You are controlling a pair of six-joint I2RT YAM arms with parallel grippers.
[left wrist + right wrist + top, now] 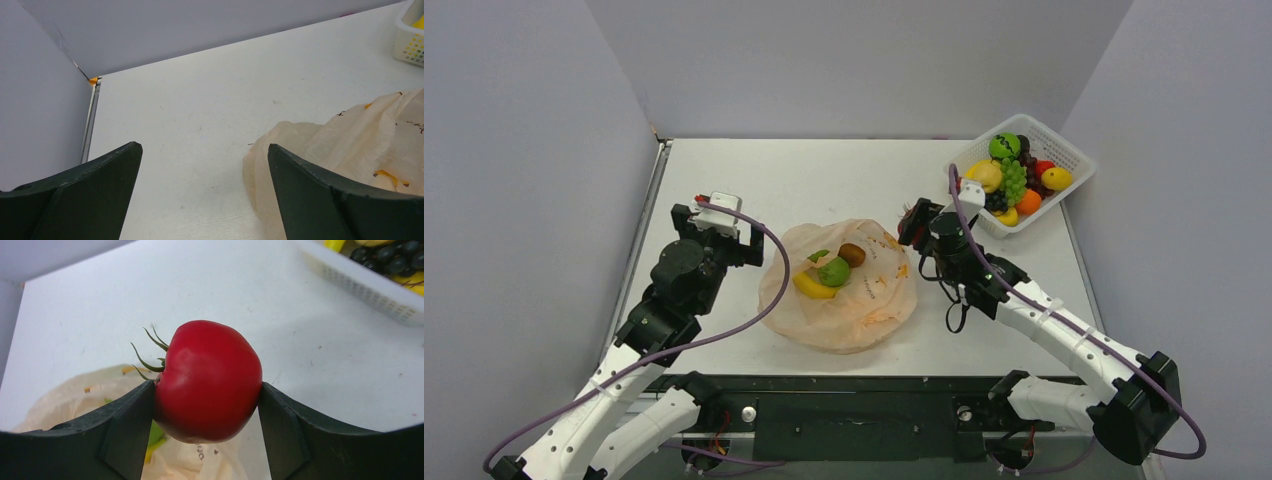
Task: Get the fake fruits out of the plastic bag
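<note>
Right gripper (206,387) clamps a red fruit (210,355) between its fingers, held over the right edge of the bag (864,300). The bag lies mid-bench (824,180), with a banana (812,288), a green fruit (834,271) and a brown fruit (852,254) in it. Left gripper (203,146) gapes empty just beside the bag's left edge. A basket (1064,148) of fruit sits far right.

- The light was bright and even, from above; shadows on the white table (824,180) were faint.
- The red tomato (207,382) had a soft sheen.
- All three views were sharp, except for the blurred background in the right wrist view.
</note>
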